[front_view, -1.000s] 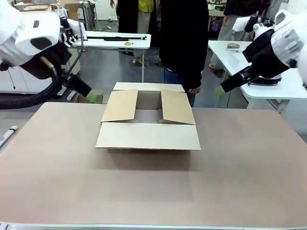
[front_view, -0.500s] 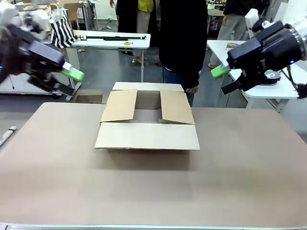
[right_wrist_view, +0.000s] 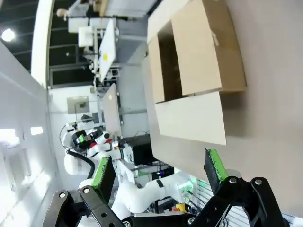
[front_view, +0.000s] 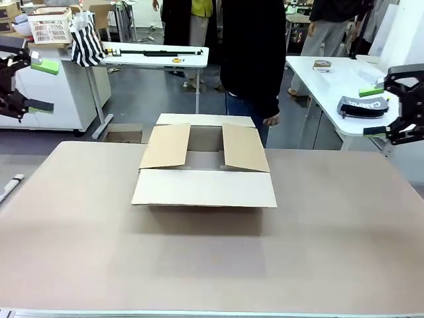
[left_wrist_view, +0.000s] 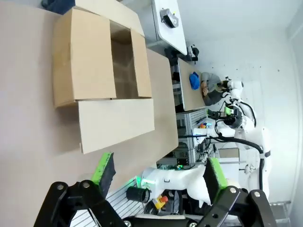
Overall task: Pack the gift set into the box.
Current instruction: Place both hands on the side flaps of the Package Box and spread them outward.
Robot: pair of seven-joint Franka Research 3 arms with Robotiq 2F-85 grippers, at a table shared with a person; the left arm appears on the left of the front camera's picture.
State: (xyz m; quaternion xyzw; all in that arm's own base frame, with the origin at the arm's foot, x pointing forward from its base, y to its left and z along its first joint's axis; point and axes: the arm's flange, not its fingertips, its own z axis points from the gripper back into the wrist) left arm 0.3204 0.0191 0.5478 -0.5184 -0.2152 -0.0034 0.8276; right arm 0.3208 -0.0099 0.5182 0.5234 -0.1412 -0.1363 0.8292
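The box (front_view: 204,165) stands in the middle of the brown table with its top open: two side flaps lean inward and the near flap lies flat toward me. It also shows from above as the box (left_wrist_view: 102,71) and the box (right_wrist_view: 199,56). A grey item of the gift set (front_view: 361,106) with white lettering lies on the white side table at the right, off the work table. My left gripper (front_view: 41,86) (left_wrist_view: 158,170) hangs open and empty at the far left. At the far right my right gripper (front_view: 374,111) (right_wrist_view: 159,171) is open and empty, near the grey item.
A person in black (front_view: 255,53) stands behind the box, one hand (front_view: 271,121) at its far right corner. White tables (front_view: 159,56) stand behind on the left and on the right (front_view: 318,73). A small white object (front_view: 12,184) lies at the table's left edge.
Both arms have swung outward and back from the box to the picture's side edges. The box has not moved.
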